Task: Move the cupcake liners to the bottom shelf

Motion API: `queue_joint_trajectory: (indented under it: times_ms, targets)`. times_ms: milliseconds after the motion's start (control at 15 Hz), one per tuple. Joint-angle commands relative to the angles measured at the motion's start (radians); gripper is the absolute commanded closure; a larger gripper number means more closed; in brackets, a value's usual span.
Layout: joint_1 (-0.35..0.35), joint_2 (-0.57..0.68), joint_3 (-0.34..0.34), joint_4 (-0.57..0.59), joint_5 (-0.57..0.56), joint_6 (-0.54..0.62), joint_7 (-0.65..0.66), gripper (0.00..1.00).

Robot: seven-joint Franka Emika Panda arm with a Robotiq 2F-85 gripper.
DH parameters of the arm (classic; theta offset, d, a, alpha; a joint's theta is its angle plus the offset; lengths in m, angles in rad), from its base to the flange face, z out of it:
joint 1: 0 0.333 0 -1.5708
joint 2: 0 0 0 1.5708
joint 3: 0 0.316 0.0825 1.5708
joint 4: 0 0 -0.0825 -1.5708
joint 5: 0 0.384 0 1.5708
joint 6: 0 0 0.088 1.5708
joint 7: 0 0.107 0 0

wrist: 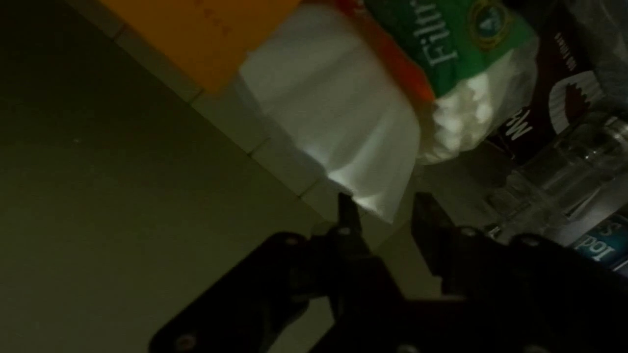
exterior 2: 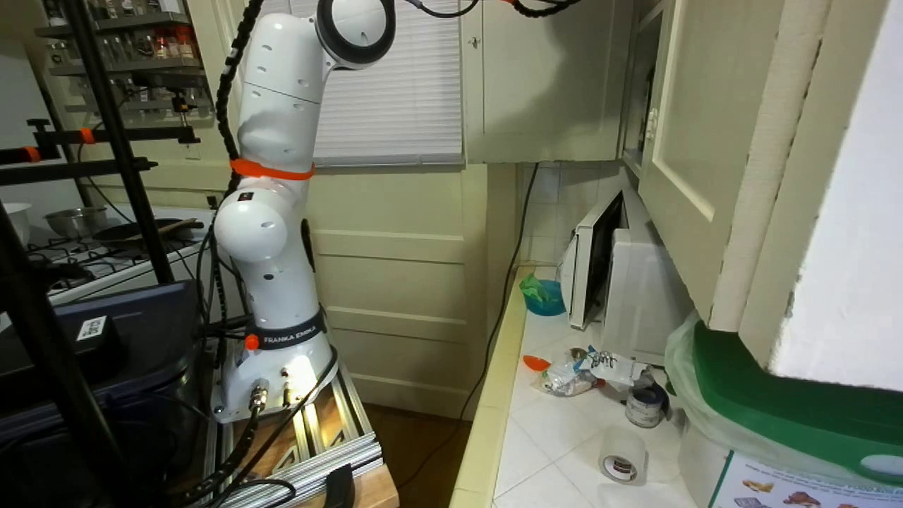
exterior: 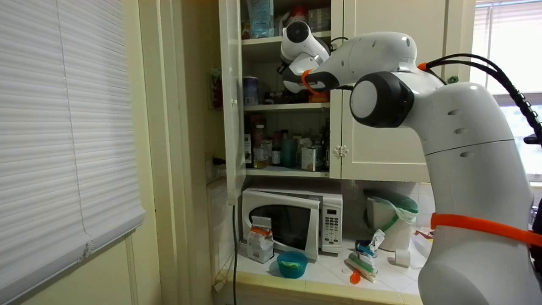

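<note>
Liners (wrist: 333,108), white and pleated, lie by the orange pack (wrist: 206,39), seemingly on the middle shelf (exterior: 279,107); my tool (wrist: 384,201) is spread to either side of their near corner. I expect them light, soft, easily crushed, so I'd pinch that corner gently.

White-tiled counter (exterior: 324,271), yellow edge (exterior: 330,291): microwave (exterior: 284,224); white bag (exterior: 259,246), blue bowl (exterior: 293,272) in front; packets (exterior: 363,263) just beside orange spoon (exterior: 355,278); can (exterior 2: 643,408); tape roll (exterior 2: 624,451); green-lidded bin (exterior: 391,231).
</note>
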Motion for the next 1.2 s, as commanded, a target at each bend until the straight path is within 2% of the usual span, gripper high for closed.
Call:
queue_joint_trajectory:
  times_ms: [0, 67, 533, 1133]
  targets:
    - [0.032, 0.042, -0.031, 0.081, -0.074, -0.04, 0.047, 0.96]
    - [0.037, 0.047, -0.037, 0.091, -0.087, -0.044, 0.059, 1.0]
    - [0.077, 0.065, -0.069, 0.134, -0.168, -0.065, 0.173, 1.0]
    - [0.125, -0.042, -0.062, -0.015, -0.185, -0.052, 0.292, 1.0]
